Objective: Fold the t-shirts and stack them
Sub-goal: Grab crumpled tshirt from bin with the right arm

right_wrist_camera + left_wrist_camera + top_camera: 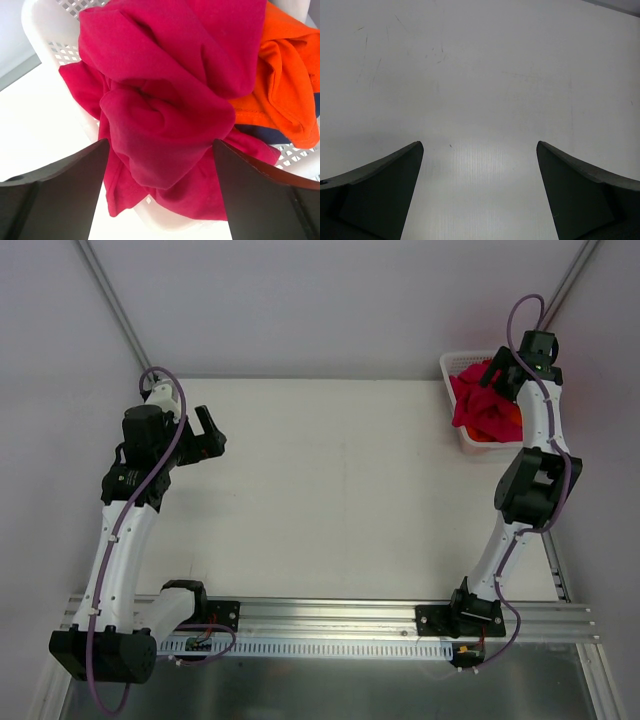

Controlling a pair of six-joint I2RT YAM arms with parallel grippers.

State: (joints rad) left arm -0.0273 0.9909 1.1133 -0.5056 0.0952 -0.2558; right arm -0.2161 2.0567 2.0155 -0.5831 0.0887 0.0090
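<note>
A crumpled magenta-pink t-shirt point(165, 90) spills over the rim of a white slotted basket point(50, 45). Beside it lies an orange t-shirt point(285, 85), with a strip of dark blue cloth point(260, 132) under it. My right gripper point(159, 145) is open, and its two fingers straddle a bulge of the magenta cloth. In the top view the right gripper point(495, 375) hangs over the magenta t-shirt point(478, 412) in the basket point(450, 362). My left gripper point(480, 145) is open over bare table with nothing between its fingers. In the top view the left gripper point(210, 435) is at the far left.
The basket stands at the table's point(330, 490) far right corner, with grey wall behind it. A metal rail point(330, 615) carrying both arm bases runs along the near edge.
</note>
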